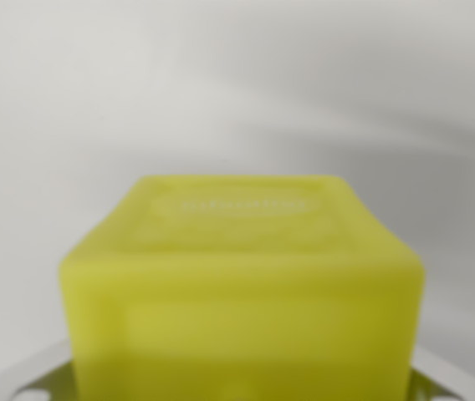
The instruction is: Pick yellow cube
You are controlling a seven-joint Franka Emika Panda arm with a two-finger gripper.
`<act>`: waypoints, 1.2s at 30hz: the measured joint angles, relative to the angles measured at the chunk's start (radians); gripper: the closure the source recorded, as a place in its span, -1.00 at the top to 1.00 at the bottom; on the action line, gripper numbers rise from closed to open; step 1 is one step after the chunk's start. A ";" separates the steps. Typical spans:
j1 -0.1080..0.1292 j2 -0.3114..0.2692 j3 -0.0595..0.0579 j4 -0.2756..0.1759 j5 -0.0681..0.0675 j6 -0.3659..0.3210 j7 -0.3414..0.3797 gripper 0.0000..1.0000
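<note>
The yellow cube (242,284) fills the lower middle of the wrist view, very close to the camera and out of focus. Its top face carries a faint raised rectangle. Pale grey parts of my gripper (242,394) show at the bottom left and bottom right corners, pressed against the cube's two sides. The fingertips themselves are hidden behind the cube. The gripper looks shut on the cube.
Behind the cube there is only a blurred white-grey surface with soft shadows across the upper right. No other object shows.
</note>
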 joint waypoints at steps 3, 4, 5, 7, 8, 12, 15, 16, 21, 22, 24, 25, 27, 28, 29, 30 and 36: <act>0.000 -0.020 0.000 0.001 0.000 -0.021 0.000 -1.00; 0.000 -0.027 0.000 0.001 0.000 -0.028 0.000 -1.00; 0.000 -0.033 0.000 0.002 0.000 -0.036 0.000 -1.00; 0.000 -0.046 0.000 0.003 0.000 -0.049 0.000 -1.00; 0.000 -0.052 0.000 0.004 0.000 -0.057 0.000 -1.00; 0.000 -0.077 0.000 0.008 0.000 -0.085 0.000 -1.00; 0.000 -0.096 0.000 0.011 0.000 -0.107 0.000 -1.00; 0.000 -0.102 0.000 0.012 0.000 -0.114 0.000 -1.00; 0.000 -0.131 0.000 0.019 0.000 -0.150 0.000 -1.00; 0.000 -0.137 0.000 0.020 0.000 -0.158 0.000 -1.00; 0.000 -0.148 0.000 0.024 0.000 -0.172 0.000 -1.00; 0.000 -0.153 0.000 0.025 0.000 -0.179 0.000 -1.00; 0.000 -0.164 0.000 0.029 0.000 -0.194 0.000 -1.00; 0.000 -0.169 0.000 0.031 0.000 -0.201 0.000 -1.00; 0.000 -0.175 0.000 0.033 0.000 -0.208 0.000 -1.00; 0.000 -0.180 0.000 0.035 0.000 -0.215 0.000 -1.00; 0.000 -0.210 0.000 0.048 0.000 -0.258 0.000 -1.00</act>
